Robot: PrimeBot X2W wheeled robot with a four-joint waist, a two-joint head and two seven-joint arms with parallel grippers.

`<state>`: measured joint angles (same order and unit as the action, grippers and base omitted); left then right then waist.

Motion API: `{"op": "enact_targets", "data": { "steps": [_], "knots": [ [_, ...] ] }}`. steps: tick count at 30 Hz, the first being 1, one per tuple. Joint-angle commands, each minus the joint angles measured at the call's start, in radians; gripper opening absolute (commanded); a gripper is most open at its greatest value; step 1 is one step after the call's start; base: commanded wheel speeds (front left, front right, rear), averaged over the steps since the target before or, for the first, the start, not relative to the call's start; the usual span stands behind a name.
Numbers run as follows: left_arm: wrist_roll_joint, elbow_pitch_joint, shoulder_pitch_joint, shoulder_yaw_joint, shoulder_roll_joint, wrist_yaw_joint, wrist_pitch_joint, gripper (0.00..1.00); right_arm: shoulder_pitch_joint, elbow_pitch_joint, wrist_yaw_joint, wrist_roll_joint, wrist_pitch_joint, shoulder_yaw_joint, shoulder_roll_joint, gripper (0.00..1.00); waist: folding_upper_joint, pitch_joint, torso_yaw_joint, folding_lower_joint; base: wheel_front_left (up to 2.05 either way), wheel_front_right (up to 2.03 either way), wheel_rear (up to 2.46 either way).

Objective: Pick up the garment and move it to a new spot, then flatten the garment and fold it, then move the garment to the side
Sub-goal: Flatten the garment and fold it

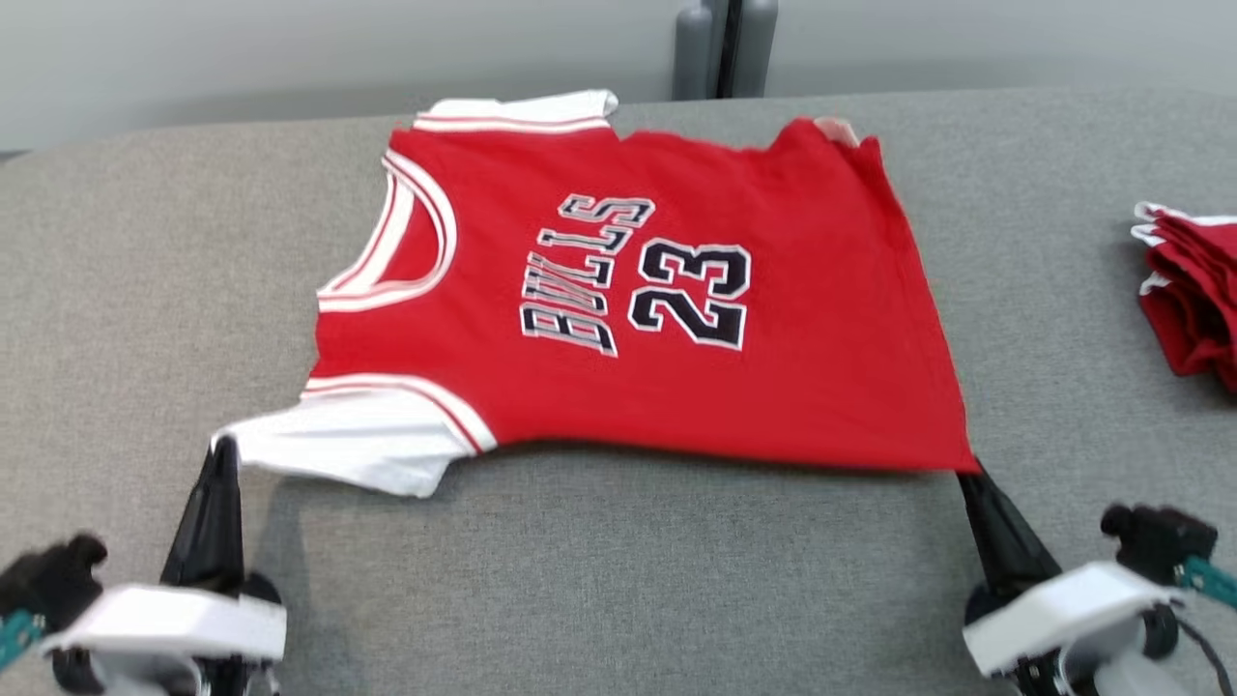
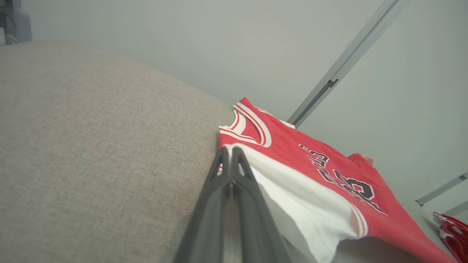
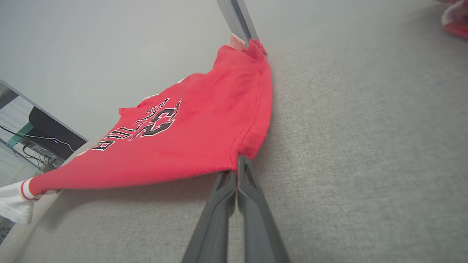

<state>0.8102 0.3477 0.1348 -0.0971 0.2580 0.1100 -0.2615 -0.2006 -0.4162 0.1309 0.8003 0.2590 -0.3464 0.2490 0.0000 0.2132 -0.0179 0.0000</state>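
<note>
Nearest me, at seven o'clock, my left gripper [image 1: 224, 447] is pinched on the white sleeve corner of the jersey [image 1: 821, 319]; at five o'clock the right gripper [image 1: 969, 474] is pinched on the red hem corner. I see the jersey spread mid-table, its near edge lifted and taut between them. I judge it light, limp and a bit slick, so the corners are the right holds. Grey table [image 1: 618, 580] lies open at six o'clock; a folded pile [image 1: 1193, 290] of red cloth sits at three, near the edge.
</note>
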Motion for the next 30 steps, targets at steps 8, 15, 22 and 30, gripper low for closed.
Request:
{"op": "enact_targets", "data": {
  "steps": [8,15,22,30],
  "knots": [
    [-0.019,-0.294,-0.304,0.021,-0.025,-0.121,0.026,0.0,0.254,0.146,0.0,-0.091,-0.041,0.118,0.004,0.0,0.0,-0.08,0.024,0.0,0.0,0.0,0.0],
    [-0.002,-0.465,-0.481,0.011,-0.046,-0.192,0.076,0.0,0.464,0.306,0.0,-0.173,-0.162,0.252,-0.053,0.0,0.0,-0.14,0.055,0.0,0.0,0.0,0.0],
    [-0.038,-0.56,-0.542,-0.002,-0.006,-0.246,0.139,0.0,0.578,0.441,0.0,-0.255,-0.263,0.342,-0.126,0.0,0.0,-0.152,0.068,0.0,0.0,0.0,0.0],
    [-0.048,-0.583,-0.516,-0.007,0.02,-0.266,0.183,0.0,0.582,0.493,0.0,-0.293,-0.332,0.366,-0.162,0.0,0.0,-0.126,0.066,0.0,0.0,0.0,0.0]
  ]
}}
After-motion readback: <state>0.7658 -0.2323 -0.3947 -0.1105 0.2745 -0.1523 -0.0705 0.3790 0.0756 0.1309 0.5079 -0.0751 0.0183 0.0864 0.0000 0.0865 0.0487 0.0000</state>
